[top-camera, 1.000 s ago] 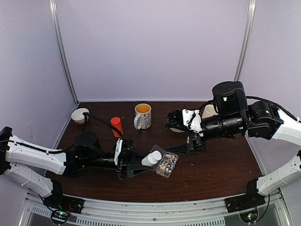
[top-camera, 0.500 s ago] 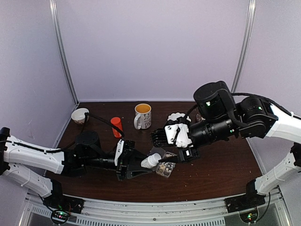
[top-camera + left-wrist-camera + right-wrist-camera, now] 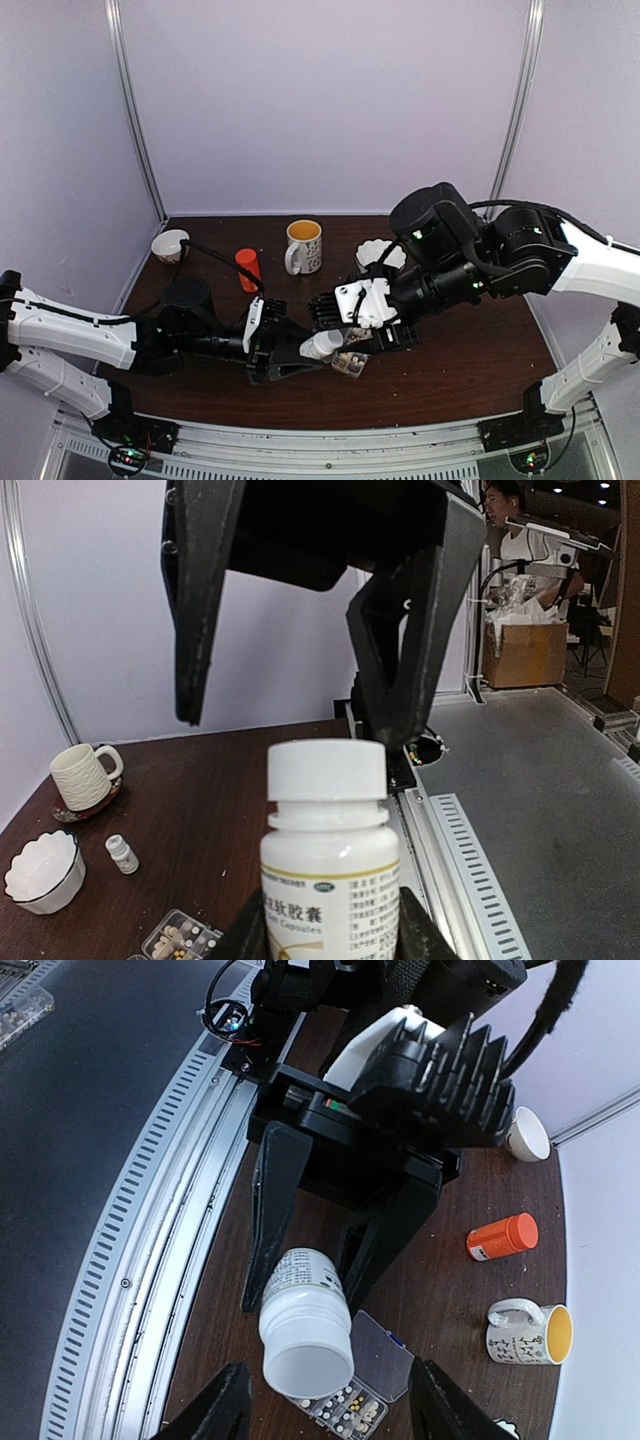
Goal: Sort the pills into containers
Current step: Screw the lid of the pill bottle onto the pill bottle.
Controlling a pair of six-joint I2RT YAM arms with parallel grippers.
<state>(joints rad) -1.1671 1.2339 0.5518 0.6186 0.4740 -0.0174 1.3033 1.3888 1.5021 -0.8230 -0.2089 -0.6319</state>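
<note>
Pills (image 3: 343,1401): tiny whitish and tan pellets, lying in the small compartments of the clear organizer box (image 3: 388,1360). The clear lid is swung open beside them.
Box sits on the counter (image 3: 460,360), near the front middle, under the two arms where they meet.

White bottle (image 3: 303,1320), white cap on, is tipped on a slant above the box.
Label: a yellow band, a small green mark, then a row of dark Chinese characters; cannot read them for certain.

Left gripper (image 3: 333,930): clamped on the bottle's body, one finger on each side of the label.
Right gripper (image 3: 330,1368): jaws spread wider than the cap, one finger on either side of it and clear of it, gripping nothing.

Counter: dark brown wood grain.
A slotted metal rail (image 3: 330,455) runs along the near edge.

At the back stand a mug (image 3: 303,246), pale with a dark pattern and a yellow inside, an orange bottle (image 3: 247,268) with a white label too small to read, and a white bowl (image 3: 170,244) in the left corner.

Walls (image 3: 320,100): plain pale lilac panels with metal uprights at the corners.
</note>
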